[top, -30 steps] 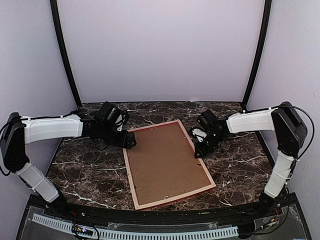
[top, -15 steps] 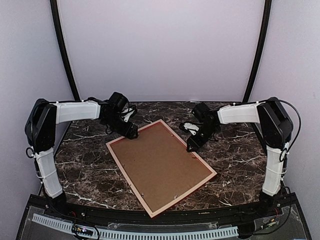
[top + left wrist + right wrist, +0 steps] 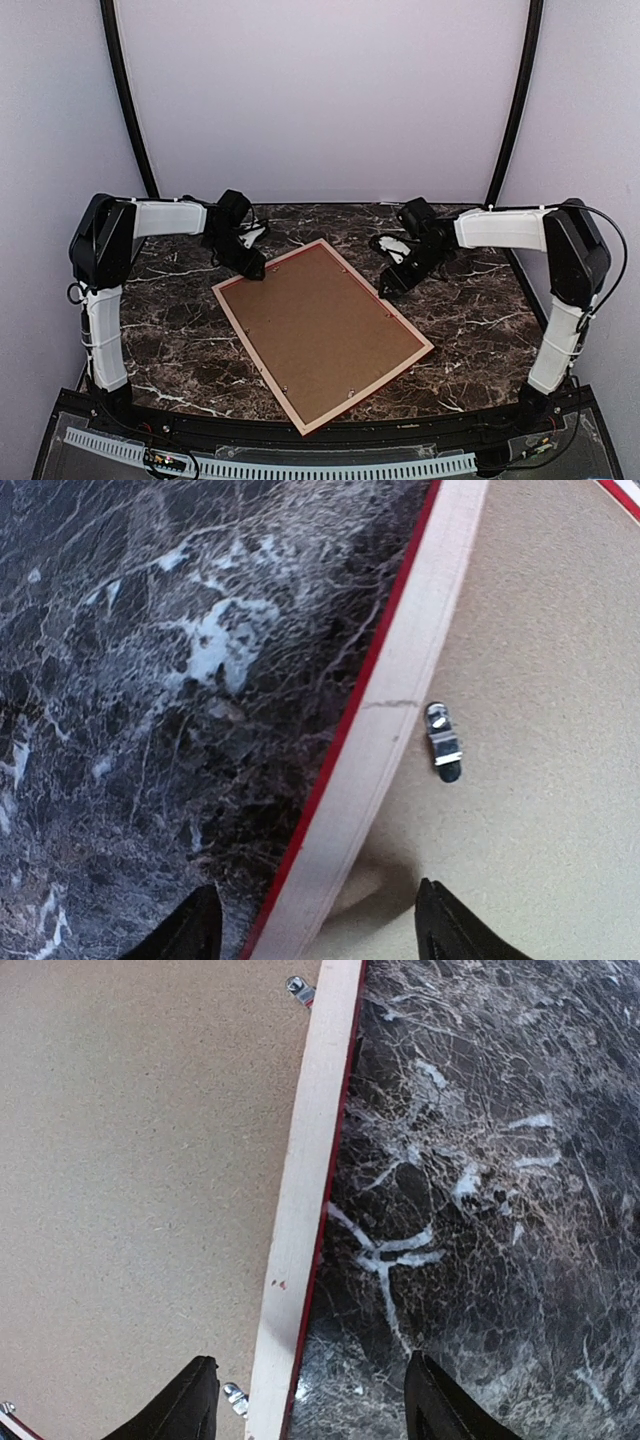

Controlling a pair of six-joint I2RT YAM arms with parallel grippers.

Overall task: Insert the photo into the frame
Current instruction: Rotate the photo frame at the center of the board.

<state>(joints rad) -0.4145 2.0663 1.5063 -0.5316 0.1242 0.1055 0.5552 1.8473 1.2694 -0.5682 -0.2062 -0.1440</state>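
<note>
The frame (image 3: 257, 360) lies face down on the marble table, pale rails up, with a red edge showing. The brown backing board (image 3: 320, 325) fills it, held by small metal clips (image 3: 442, 742). The photo is hidden. My left gripper (image 3: 255, 272) is open at the frame's far left end. In the left wrist view it (image 3: 315, 920) straddles the rail (image 3: 400, 710). My right gripper (image 3: 388, 290) is open at the far right long rail. In the right wrist view it (image 3: 310, 1390) straddles that rail (image 3: 310, 1160), one finger over the board (image 3: 140, 1160).
Dark marble table (image 3: 170, 340) surrounds the frame except at its near corner, which juts over the table's black near edge. White walls and two black corner posts (image 3: 130, 110) close the back. A black and white rail (image 3: 300, 465) runs along the near edge.
The frame has turned counterclockwise, so that its far left corner is further left and nearer. Both grippers now stand over its rails.
</note>
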